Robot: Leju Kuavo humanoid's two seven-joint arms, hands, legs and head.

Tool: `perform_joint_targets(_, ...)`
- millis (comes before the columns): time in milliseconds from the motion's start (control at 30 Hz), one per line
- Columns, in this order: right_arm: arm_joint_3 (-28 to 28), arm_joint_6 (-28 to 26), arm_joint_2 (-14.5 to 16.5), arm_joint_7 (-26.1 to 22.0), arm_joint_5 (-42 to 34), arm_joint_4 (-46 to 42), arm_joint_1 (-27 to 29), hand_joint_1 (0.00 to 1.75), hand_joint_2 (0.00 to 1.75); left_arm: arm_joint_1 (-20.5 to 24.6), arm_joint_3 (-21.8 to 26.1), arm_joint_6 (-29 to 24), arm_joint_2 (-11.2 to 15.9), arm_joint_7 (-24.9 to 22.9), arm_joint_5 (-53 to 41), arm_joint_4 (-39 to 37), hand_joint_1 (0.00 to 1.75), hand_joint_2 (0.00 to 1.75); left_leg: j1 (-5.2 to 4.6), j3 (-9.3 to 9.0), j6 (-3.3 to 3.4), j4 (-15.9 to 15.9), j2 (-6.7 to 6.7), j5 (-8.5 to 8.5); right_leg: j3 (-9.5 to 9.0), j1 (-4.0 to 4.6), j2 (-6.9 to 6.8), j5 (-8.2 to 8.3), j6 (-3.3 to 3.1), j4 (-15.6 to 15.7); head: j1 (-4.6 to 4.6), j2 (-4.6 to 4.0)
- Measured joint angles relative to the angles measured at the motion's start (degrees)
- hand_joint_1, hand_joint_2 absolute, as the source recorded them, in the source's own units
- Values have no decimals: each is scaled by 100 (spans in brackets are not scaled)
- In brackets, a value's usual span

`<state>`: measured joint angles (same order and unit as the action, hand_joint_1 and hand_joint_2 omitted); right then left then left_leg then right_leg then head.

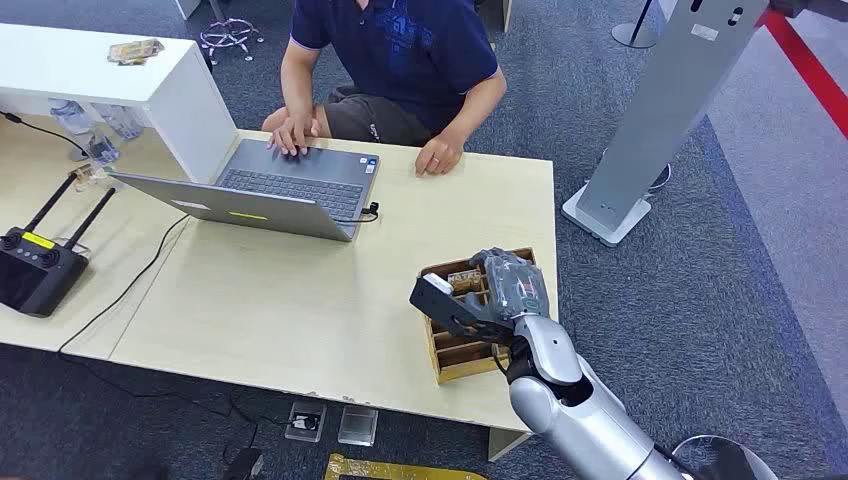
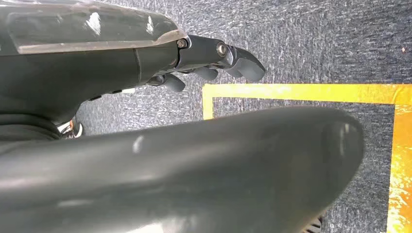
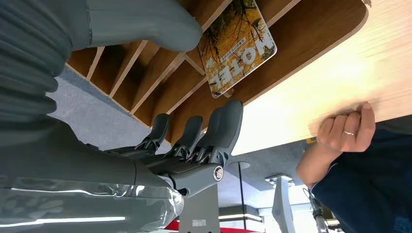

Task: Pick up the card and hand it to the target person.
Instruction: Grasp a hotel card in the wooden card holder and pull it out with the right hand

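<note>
Yellow foliage-print "MOTEL" card (image 3: 237,44)

Right hand (image 1: 497,290) over wooden card box (image 1: 452,352), person (image 1: 400,60) at laptop (image 1: 285,188).

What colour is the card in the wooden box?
Yellow-gold autumn tree picture with white "Motel" lettering on the card; the right wrist view shows it best.

I see a yellow-and-brown foliage-print card (image 3: 238,46) lettered white, brown wooden tray (image 1: 462,357), pale wood table (image 1: 300,300); my grey right hand (image 1: 490,295), navy-shirted person (image 1: 400,50)
</note>
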<state>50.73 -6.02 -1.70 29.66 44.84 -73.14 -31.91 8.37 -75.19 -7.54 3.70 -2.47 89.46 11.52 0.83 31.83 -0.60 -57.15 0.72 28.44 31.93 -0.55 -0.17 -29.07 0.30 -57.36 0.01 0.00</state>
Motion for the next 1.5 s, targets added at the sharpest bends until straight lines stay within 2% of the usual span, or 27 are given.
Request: perform_joint_targets(1500, -87, 169, 149, -46, 30, 146, 2, 83, 175, 15, 0, -36, -32, -9, 0, 0, 0, 0, 0, 0, 0, 0, 0, 0, -1, 0, 0, 0, 0, 0, -2, 0)
